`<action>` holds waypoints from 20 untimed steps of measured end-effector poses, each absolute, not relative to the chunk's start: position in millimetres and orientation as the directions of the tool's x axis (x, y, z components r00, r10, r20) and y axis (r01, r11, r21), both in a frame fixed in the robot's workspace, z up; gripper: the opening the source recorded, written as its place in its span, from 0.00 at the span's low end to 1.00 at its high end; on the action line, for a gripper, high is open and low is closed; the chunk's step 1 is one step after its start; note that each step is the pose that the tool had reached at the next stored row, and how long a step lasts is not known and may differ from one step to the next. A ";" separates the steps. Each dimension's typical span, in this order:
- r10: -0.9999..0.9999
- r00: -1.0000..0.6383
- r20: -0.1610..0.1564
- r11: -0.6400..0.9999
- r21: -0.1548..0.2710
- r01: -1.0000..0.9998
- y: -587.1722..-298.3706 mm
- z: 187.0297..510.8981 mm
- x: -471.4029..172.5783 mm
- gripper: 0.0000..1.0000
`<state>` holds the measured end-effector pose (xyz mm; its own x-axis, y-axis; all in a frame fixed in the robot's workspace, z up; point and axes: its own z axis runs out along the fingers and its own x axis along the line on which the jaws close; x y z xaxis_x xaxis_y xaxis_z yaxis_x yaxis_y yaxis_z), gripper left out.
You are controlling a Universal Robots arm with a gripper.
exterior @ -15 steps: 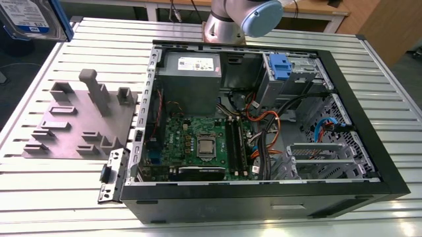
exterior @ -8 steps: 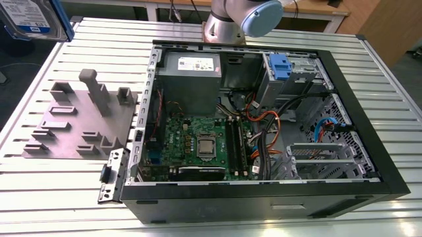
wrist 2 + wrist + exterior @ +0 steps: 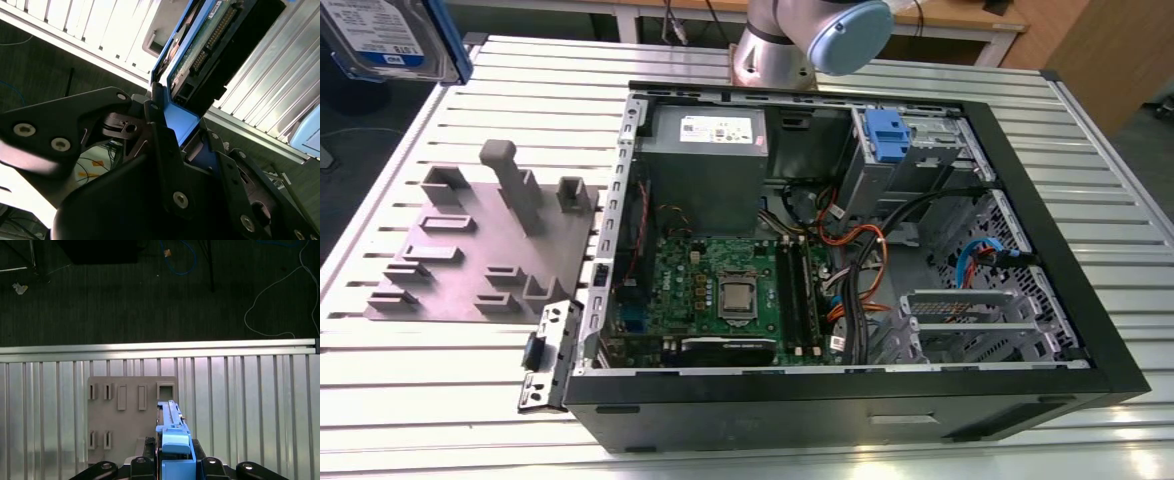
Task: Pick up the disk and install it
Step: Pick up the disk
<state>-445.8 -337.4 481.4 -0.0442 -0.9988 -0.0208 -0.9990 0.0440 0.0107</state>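
Item 1. Jaws: black, closed on the blue carrier end of the disk (image 3: 174, 440), gripping it from both sides; seen in both wrist views.

Item 2. Disk: held edge-on in the first wrist view. The second wrist view adds its green circuit-board underside (image 3: 200, 50) and a connector row. The exterior view gives the white-and-blue label face (image 3: 387, 40), at the exterior view's upper left, well apart from the computer case (image 3: 1067, 300).

Item 3. Grey fixture plate (image 3: 130, 415): slotted, lying on the tabletop (image 3: 250, 405) beneath the disk. The exterior view shows its raised posts (image 3: 500, 165), just beside the case.

Item 4. Computer case: side open, motherboard (image 3: 720, 290) exposed, blue latch (image 3: 887, 135) at the drive cage.

Item 5. Arm (image 3: 801, 40): beyond the case.

Item 6. Floor (image 3: 125, 300): dark, past the tabletop edge, with loose cables (image 3: 272, 295).
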 end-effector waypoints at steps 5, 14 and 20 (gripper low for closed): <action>-0.999 -0.044 -0.021 0.044 0.011 -0.999 -337.4 481.4 -442.7 0.37; -0.999 -0.044 -0.021 0.044 0.011 -0.999 -337.9 481.4 -439.2 0.37; -0.999 -0.044 -0.021 0.044 0.011 -0.999 -339.3 481.4 -439.2 0.37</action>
